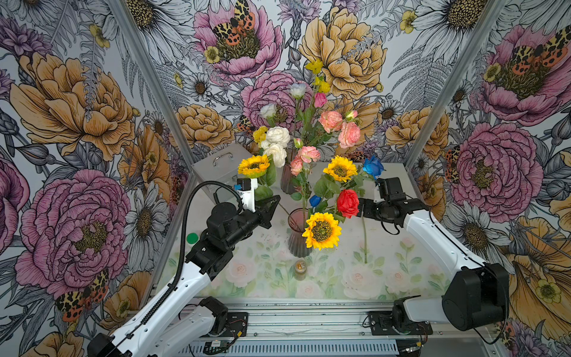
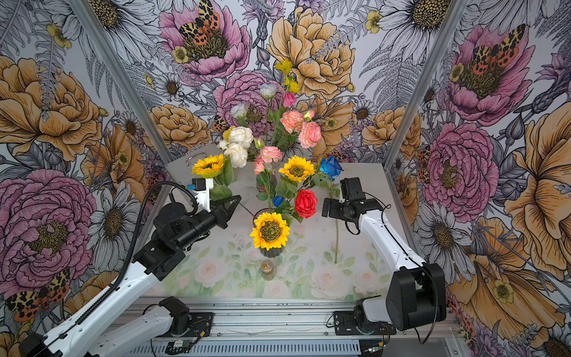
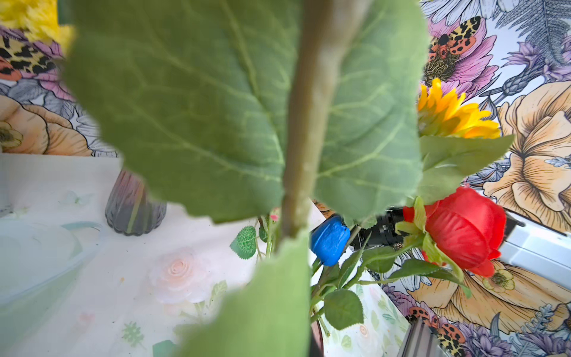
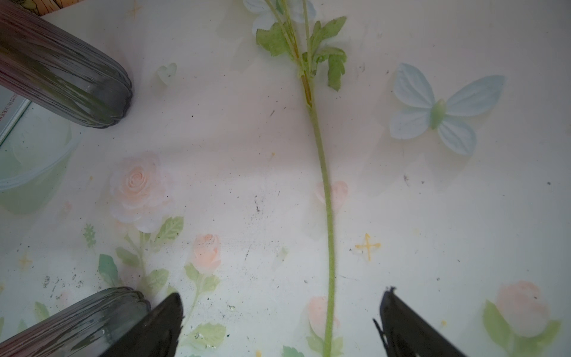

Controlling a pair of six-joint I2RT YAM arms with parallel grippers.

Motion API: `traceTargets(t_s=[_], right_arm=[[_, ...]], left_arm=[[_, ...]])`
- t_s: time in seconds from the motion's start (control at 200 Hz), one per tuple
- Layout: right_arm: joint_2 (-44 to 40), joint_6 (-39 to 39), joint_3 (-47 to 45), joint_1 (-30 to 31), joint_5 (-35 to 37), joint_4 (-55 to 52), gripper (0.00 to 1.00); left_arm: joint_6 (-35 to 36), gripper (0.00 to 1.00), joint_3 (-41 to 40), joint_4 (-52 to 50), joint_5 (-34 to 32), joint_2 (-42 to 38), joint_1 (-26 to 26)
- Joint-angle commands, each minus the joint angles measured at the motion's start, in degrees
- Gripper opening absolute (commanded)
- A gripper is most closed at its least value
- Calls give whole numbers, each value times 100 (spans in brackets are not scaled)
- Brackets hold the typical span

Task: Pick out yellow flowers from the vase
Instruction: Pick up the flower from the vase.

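Both top views show the sunflower [image 1: 253, 165]; left wrist view, its stem [image 3: 296, 139].

Ref near vase [image 1: 295, 238]: 2nd vase [image 1: 286, 182] behind, box [image 1: 221, 167] behind-L, jar [image 1: 300, 267] in front, loose stem [image 1: 365, 244] on table [image 1: 398, 244] to R.

The left arm [image 1: 182, 281] rises from its front base and reaches inward, forearm inclined, wrist about level. The left gripper [image 1: 273, 204] points toward the centre, jaws closed on a sunflower stem [image 3: 304, 123]. The right arm [image 1: 432, 235] reaches inward from the opposite side, elbow raised beside its base. The right gripper [image 4: 281, 295] is angled downward, jaws wide apart, nothing between them.
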Motion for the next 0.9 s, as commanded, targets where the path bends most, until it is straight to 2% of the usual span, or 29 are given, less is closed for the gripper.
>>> traceTargets(t_s=[0.0,0.205,0.45,0.585,0.736,0.891], right_arm=[[-170,-31,137,-34,-60,146,99],[-257,-31,81,-40,-70,157,99],[-354,-22,45,-36,-59,165,99],[-400,-22,15,-35,-59,165,99],[-427,-17,6,-34,-54,167,99],[-461,-28,2,-34,-52,173,99]], left_arm=[[435,0,545,-599,-116,-99,-42],[887,0,1611,-1528,-281,34,-36],[1115,0,3628,-2702,-199,667,108],[885,0,4910,-3316,313,1238,477],[229,0,5881,-3360,1312,1788,1164],[-199,0,6791,-3387,1845,2184,1581]])
